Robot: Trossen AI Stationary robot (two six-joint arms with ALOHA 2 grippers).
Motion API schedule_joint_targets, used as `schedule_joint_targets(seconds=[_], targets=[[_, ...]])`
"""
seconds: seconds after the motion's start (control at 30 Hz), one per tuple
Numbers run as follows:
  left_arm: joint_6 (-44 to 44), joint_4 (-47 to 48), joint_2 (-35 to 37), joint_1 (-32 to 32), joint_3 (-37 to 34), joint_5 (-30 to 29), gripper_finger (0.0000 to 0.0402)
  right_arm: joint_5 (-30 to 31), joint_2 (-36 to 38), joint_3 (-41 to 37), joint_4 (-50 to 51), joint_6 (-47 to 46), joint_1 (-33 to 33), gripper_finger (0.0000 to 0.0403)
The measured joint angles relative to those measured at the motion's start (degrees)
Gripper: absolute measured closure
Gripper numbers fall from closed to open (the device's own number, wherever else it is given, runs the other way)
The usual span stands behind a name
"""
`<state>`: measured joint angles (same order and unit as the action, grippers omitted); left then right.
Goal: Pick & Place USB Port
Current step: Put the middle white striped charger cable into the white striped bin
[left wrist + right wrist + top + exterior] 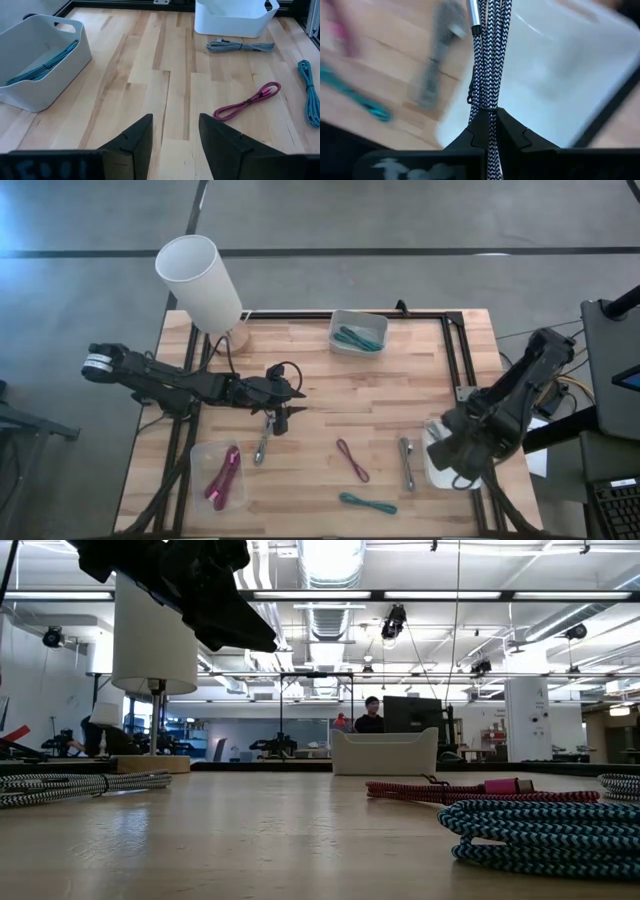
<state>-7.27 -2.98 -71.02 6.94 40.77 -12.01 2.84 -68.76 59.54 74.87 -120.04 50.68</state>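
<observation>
My right gripper (490,119) is shut on a black-and-white braided USB cable (489,55) and hovers over a white bin (555,75) by the table's right edge (440,455). My left gripper (175,135) is open above bare wood near the table's middle (281,418), touching nothing. A second braided cable (262,444) lies flat just on its near side. A third braided cable (406,463), a pink cable (352,460) and a teal cable (367,503) lie flat on the table. My right gripper pinches the folded braided cable between its two fingers, several strands together (489,102). The strands run lengthwise on past the fingertips, with a silver plug (473,12) at the far end, over the white bin. I cannot tell whether the cable's end touches the bin.
A white bin holding a teal cable (358,332) stands at the far edge. Another bin with a pink cable (220,477) sits near the left corner. A white-shaded lamp (200,280) stands at the far left corner. A black frame rail (455,350) borders the far and right sides.
</observation>
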Motion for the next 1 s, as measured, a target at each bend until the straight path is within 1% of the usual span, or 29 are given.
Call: schedule_joint_targets(seconds=[0.1,0.2,0.5,0.6,0.77,0.9,1.0], targets=[[0.0,0.0,0.0,0.0,0.0,0.0,0.0236,-4.15,-0.19,-3.13,-2.24,-5.16,2.17,0.039],[0.0,0.02,0.0,0.0,0.0,0.02,0.0236,-6.07,-1.04,-5.82,-4.76,-7.28,2.95,0.039],[-0.18,0.0,0.0,0.0,0.0,0.02,0.0236,-5.41,-5.64,-13.23,-6.16,-7.64,2.75,0.039],[-0.2,-0.02,0.0,0.0,0.0,0.04,0.0236,-4.91,-6.97,-16.33,-10.62,-7.43,2.14,0.039],[-0.24,0.0,0.0,0.0,0.0,0.04,0.0236,-1.71,-8.54,-19.59,-17.7,-4.02,1.53,0.039],[-0.24,-0.03,0.0,0.0,0.0,0.04,0.0236,-2.14,-8.57,-20.61,-19.02,-3.83,1.54,0.0385],[-0.24,-0.01,0.0,0.0,0.0,0.04,0.0236,-4.21,-8.25,-20.82,-19.17,-3.57,1.55,0.0365]])
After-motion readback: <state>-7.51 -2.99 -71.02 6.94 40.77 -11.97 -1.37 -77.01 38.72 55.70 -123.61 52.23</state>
